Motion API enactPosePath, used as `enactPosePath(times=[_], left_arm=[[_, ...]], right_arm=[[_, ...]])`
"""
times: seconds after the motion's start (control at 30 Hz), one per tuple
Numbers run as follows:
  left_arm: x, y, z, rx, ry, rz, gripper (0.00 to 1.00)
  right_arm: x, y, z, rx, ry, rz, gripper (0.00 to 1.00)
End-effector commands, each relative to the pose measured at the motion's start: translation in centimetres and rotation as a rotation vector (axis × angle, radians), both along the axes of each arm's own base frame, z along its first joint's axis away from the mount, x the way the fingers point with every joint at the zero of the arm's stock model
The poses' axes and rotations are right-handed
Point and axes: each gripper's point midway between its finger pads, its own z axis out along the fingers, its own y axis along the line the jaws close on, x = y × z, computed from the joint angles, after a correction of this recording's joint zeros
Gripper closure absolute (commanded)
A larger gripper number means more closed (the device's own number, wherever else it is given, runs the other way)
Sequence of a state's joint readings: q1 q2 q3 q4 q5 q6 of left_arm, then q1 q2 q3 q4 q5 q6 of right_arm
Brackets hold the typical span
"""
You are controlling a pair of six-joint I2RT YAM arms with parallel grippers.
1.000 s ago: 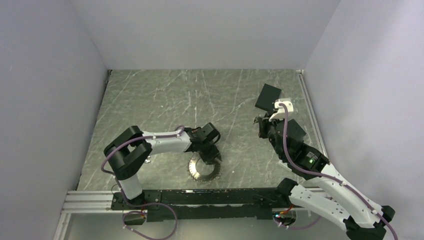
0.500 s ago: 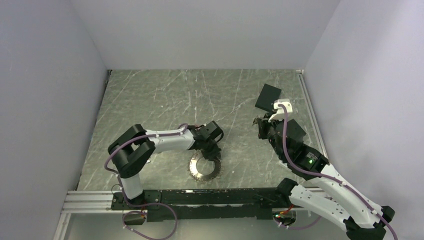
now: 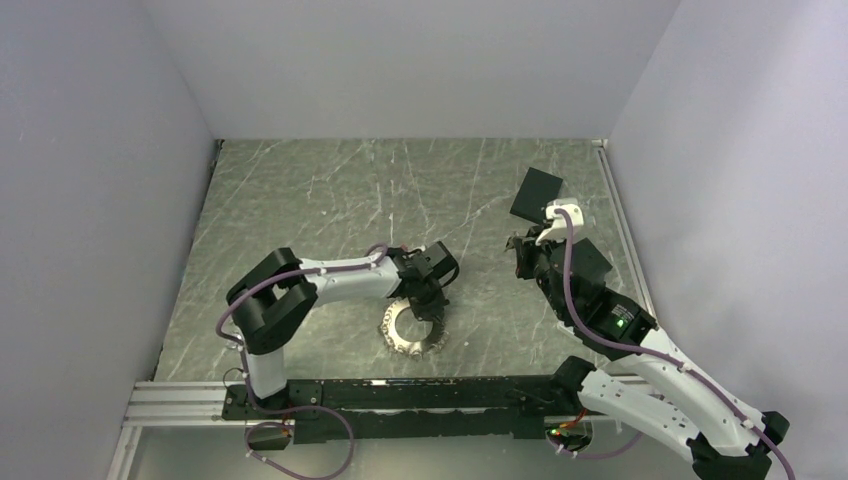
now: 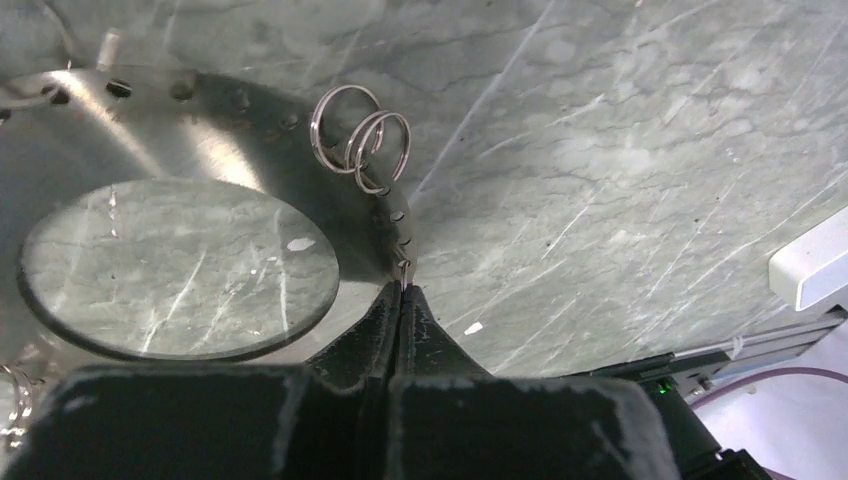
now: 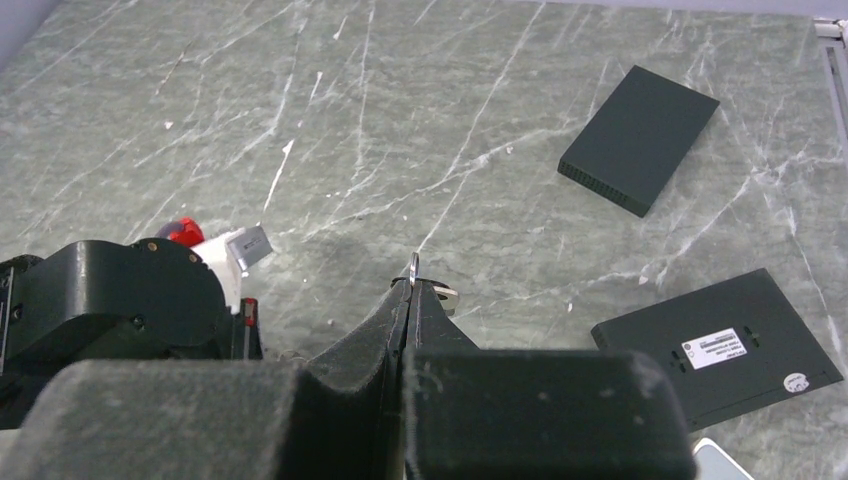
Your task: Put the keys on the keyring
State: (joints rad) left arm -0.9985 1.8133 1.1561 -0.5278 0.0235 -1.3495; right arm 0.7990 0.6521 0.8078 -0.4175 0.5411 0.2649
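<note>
Pinching shut, the left gripper [image 4: 402, 290] is clamping the thin rim of the keyring [image 4: 150, 130], low and centre in the left wrist view. The keyring is resting on the table [image 4: 620, 150] and filling the left half of that view, with marble showing through its round hole. Three small wire loops [image 4: 360, 150] are sitting at its rim just above the fingertips and seem hooked through its edge holes.

In the top view the keyring [image 3: 410, 338] is lying low and centre. The right gripper [image 5: 413, 285], well apart at right of centre, is pinching a small metal piece [image 5: 414, 268]. It is possibly a key, but too small to tell. Two black boxes [image 5: 640, 135] are lying beyond it.

No key is showing on the keyring, so the threading looks not yet done.
</note>
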Motion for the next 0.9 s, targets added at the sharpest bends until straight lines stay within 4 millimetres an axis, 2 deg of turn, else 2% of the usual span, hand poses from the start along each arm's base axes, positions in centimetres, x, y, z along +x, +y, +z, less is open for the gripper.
enactPosePath(times=[0.0,0.17,0.23,0.33,0.4,0.5,0.57,0.63,0.73,0.8,0.87], left_arm=[[1.3,0.1,0.6,0.073,-0.099,-0.099,1.0],[3.6,-0.2,1.4,0.13,-0.269,-0.425,1.0],[4.3,1.0,1.2,0.161,-0.287,-0.564,1.0],[4.7,1.8,1.8,0.109,-0.321,-0.725,1.0],[4.6,2.2,1.4,0.125,-0.332,-0.817,1.0],[4.4,3.3,-0.3,0.179,-0.294,-0.858,0.99],[4.2,3.6,-1.1,0.191,-0.276,-0.861,0.9],[4.0,3.4,-1.2,0.171,-0.28,-0.86,0.71],[4.1,2.9,0.1,0.129,-0.331,-0.847,0.5],[4.4,2.8,1.1,0.126,-0.357,-0.836,0.45],[4.7,2.8,2.0,0.132,-0.373,-0.832,0.44]], right_arm=[[0.2,0.0,1.0,0.024,-0.032,-0.004,1.0],[0.4,0.1,0.8,0.017,-0.029,-0.009,1.0],[0.4,0.1,0.7,0.013,-0.025,-0.009,1.0],[0.5,0.1,0.8,0.01,-0.024,-0.012,1.0],[0.5,0.1,0.7,0.01,-0.023,-0.015,1.0],[0.7,0.0,0.5,0.006,-0.018,-0.024,1.0],[0.7,0.1,0.4,0.004,-0.015,-0.025,1.0],[0.7,0.1,0.2,0.0,-0.011,-0.022,1.0],[0.7,0.1,0.2,-0.006,-0.011,-0.021,1.0],[0.8,0.2,0.2,-0.007,-0.009,-0.018,1.0],[0.8,0.3,0.1,-0.009,-0.007,-0.015,1.0]])
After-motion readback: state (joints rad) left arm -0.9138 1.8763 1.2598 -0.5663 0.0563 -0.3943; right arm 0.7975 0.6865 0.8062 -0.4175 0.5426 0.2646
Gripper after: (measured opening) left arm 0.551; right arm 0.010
